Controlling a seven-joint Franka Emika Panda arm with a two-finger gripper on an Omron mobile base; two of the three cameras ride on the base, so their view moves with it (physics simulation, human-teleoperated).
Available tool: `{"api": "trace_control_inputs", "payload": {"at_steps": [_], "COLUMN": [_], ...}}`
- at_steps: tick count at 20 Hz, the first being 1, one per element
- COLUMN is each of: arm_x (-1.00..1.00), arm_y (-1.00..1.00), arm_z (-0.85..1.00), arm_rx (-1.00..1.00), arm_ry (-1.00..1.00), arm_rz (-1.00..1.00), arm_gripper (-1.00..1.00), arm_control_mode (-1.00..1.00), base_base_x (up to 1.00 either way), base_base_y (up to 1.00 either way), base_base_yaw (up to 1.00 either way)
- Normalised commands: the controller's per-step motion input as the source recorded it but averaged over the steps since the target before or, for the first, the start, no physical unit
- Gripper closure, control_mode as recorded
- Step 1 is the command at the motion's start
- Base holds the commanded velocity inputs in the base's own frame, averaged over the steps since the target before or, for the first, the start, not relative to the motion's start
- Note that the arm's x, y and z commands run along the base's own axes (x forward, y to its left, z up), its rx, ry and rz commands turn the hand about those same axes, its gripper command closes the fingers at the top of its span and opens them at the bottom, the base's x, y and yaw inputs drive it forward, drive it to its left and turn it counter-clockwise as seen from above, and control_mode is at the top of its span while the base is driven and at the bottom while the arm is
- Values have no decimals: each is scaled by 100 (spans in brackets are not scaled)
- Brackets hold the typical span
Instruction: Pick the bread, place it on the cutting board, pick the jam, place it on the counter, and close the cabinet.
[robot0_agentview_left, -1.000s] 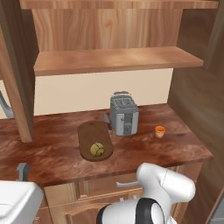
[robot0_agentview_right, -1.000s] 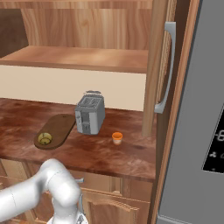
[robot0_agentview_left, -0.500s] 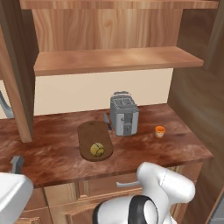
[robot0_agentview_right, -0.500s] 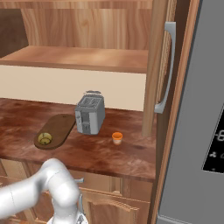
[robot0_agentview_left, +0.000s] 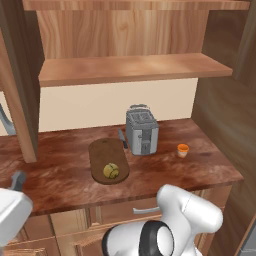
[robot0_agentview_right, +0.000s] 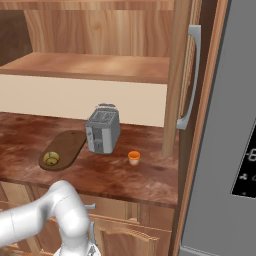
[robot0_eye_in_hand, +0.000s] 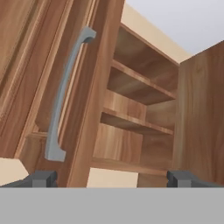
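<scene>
The toaster (robot0_agentview_left: 141, 131) sits in the middle of the counter (robot0_agentview_left: 60, 175), so I tell where things are from it.

The bread (robot0_agentview_left: 111, 171) lies on the cutting board (robot0_agentview_left: 107, 159), just to the left of the toaster and a bit nearer the robot. That job looks done. The jam (robot0_agentview_left: 183, 150) stands on the counter to the right of the toaster, apart from it. That job looks done too.

The cabinet (robot0_agentview_right: 178, 75) above the toaster has its doors swung out, so the shelves inside show. I think closing it is what is left.

In the hand view the gripper (robot0_eye_in_hand: 111, 178) looks up at the left door and its long grey handle (robot0_eye_in_hand: 65, 94). It seems aimed there so it can push that door shut. Its two tips are spread wide apart and hold nothing.
</scene>
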Motion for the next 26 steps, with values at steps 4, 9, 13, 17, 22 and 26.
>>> {"api": "trace_control_inputs", "payload": {"at_steps": [4,9,13,17,22,26], "arm_x": [19,22,25,23,21,21], "arm_y": [1,5,11,13,7,5], "arm_z": [0,0,0,0,0,0], "arm_rx": [0,0,0,0,0,0], "arm_ry": [0,0,0,0,0,0], "arm_rz": [-11,-11,-12,-12,-11,-11], "arm_gripper": [-100,-100,-100,-100,-100,-100], "arm_control_mode": [-100,-100,-100,-100,-100,-100], "base_base_x": [0,0,0,0,0,0], "base_base_y": [0,0,0,0,0,0], "base_base_yaw": [0,0,0,0,0,0]}}
